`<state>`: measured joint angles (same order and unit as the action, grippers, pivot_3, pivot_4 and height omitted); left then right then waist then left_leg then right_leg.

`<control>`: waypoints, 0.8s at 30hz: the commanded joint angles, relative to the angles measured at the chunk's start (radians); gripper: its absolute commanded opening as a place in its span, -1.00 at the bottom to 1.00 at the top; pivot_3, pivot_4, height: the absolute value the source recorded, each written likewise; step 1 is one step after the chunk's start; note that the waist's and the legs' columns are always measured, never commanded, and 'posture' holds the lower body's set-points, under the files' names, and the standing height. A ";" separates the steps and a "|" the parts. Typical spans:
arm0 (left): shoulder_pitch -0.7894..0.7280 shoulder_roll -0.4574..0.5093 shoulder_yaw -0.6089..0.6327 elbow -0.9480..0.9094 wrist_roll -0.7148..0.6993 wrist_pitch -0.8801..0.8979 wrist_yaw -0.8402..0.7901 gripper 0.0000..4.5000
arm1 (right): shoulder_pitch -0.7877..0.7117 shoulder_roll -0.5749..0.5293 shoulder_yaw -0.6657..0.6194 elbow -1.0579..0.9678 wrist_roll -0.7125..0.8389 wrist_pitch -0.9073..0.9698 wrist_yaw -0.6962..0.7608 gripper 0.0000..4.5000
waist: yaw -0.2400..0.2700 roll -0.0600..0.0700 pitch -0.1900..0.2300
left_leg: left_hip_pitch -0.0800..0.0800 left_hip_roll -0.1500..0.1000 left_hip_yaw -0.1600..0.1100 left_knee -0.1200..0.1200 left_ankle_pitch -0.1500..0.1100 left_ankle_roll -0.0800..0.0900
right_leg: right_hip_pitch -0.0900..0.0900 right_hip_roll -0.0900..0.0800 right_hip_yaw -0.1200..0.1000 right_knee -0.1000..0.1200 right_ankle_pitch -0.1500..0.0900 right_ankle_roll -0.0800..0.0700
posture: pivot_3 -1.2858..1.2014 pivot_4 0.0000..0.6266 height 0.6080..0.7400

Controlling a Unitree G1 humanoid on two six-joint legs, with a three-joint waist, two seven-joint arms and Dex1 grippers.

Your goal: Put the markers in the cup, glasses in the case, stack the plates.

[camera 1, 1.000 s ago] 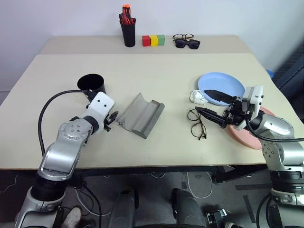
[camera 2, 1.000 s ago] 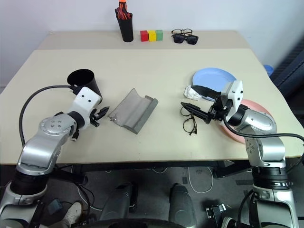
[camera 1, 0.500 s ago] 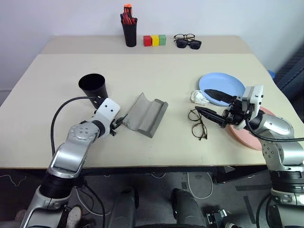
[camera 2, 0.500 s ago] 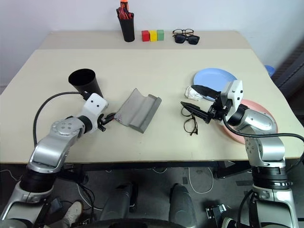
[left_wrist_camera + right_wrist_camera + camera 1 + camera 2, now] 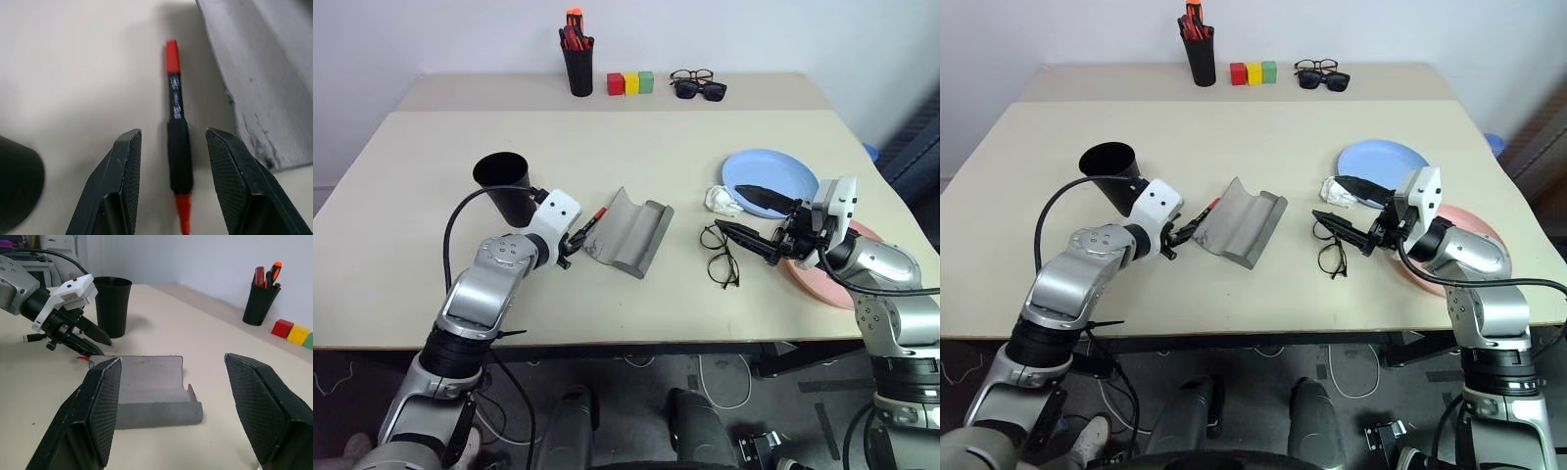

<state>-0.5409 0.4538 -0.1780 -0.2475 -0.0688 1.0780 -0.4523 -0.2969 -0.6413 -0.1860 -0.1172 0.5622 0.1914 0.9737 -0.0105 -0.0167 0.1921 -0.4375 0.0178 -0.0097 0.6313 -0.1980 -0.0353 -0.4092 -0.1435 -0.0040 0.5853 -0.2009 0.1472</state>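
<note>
Over the last second the left gripper (image 5: 168, 188) had swung in from beside the cup toward the open case, and the case itself had been nudged a little toward the plates; the right gripper (image 5: 742, 211) had kept its place. The left gripper's fingers (image 5: 122, 181) stood spread on either side of a marker (image 5: 176, 142) without touching it. That marker was slim, dark-barrelled with a pale printed label and red at both visible ends, and lay flat on the table (image 5: 646, 147) between the two fingers, pointing away from the claw. Just beyond its far end and to one side lay the case (image 5: 631, 230), grey fabric, open like a trough with its hollow up and nothing in it; its near edge almost met the marker. Behind the claw, close by, stood the cup (image 5: 505, 186), black, tapered, upright; I could not tell what it held.

The right gripper hung above the table with its fingers wide apart. Just below and beside it lay the glasses (image 5: 720, 257), thin black wire frames, unfolded on the table. Behind it sat the light blue plate (image 5: 773, 176), with a crumpled white scrap (image 5: 722, 201) at its rim, and the salmon plate (image 5: 813, 274) lay under the right wrist, near the table's edge. Bare tabletop spread between the case and the glasses.

At the far edge stood a black pen holder (image 5: 578, 67) full of red and orange pens, three coloured blocks (image 5: 629, 82), and two more pairs of spectacles (image 5: 697, 84).
</note>
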 commanded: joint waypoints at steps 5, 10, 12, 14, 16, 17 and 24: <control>-0.084 -0.045 -0.005 0.125 -0.020 0.143 0.018 -0.17 | -0.008 -0.010 -0.033 -0.037 0.010 -0.011 -0.009 0.52 | 0.002 0.000 0.000 | 0.000 0.000 0.000 0.000 0.000 0.000 | 0.001 0.000 0.000 0.000 0.000 0.000 | 0.03 -0.52 1.00; -0.099 -0.060 0.024 0.133 -0.038 0.153 0.027 -0.99 | 0.009 -0.026 -0.046 -0.044 0.025 -0.008 0.016 0.52 | 0.000 0.000 0.000 | 0.001 0.000 -0.001 0.001 0.000 0.000 | 0.001 0.000 0.000 0.000 0.000 0.000 | 0.03 -0.52 1.00; -0.093 -0.051 0.026 0.113 -0.047 0.147 0.018 -1.00 | 0.015 -0.036 -0.049 -0.043 0.030 -0.007 0.033 0.52 | 0.000 0.000 0.000 | 0.001 0.000 -0.001 0.001 0.000 0.000 | 0.001 0.000 0.000 0.001 0.000 0.000 | 0.03 -0.52 1.00; -0.088 -0.033 0.014 0.088 -0.052 0.122 0.004 -1.00 | 0.019 -0.047 -0.050 -0.039 0.031 -0.005 0.051 0.52 | -0.001 0.000 0.000 | 0.001 0.000 -0.001 0.001 0.000 0.000 | 0.001 0.000 0.000 0.001 0.000 0.000 | 0.03 -0.52 1.00; -0.087 -0.024 0.017 0.067 -0.062 0.107 -0.004 -1.00 | 0.034 -0.066 -0.053 -0.040 0.033 -0.002 0.080 0.52 | -0.001 0.000 0.000 | 0.001 0.000 -0.001 0.001 0.000 0.000 | 0.001 0.000 0.000 0.001 0.000 0.000 | 0.03 -0.52 1.00; -0.086 -0.020 0.023 0.053 -0.069 0.101 -0.009 -1.00 | 0.049 -0.083 -0.057 -0.042 0.034 -0.002 0.103 0.52 | -0.001 0.000 0.000 | 0.001 0.000 -0.001 0.000 0.000 0.000 | 0.001 0.000 0.000 0.000 0.000 0.000 | 0.03 -0.52 1.00; -0.076 0.031 0.041 -0.069 -0.092 0.029 -0.032 -1.00 | 0.155 -0.207 -0.134 -0.044 0.081 0.038 0.231 0.52 | 0.002 0.000 0.000 | -0.001 0.000 -0.001 0.000 0.000 0.000 | 0.000 0.000 0.000 -0.001 0.000 0.000 | 0.03 -0.52 1.00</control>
<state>-0.6127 0.4699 -0.1688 -0.2478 -0.1564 1.1539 -0.4784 -0.1464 -0.8214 -0.2655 -0.1318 0.6117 0.2244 1.1793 -0.0084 -0.0169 0.1922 -0.4387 0.0176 -0.0105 0.6313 -0.1980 -0.0353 -0.4091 -0.1433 -0.0040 0.5840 -0.2013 0.1476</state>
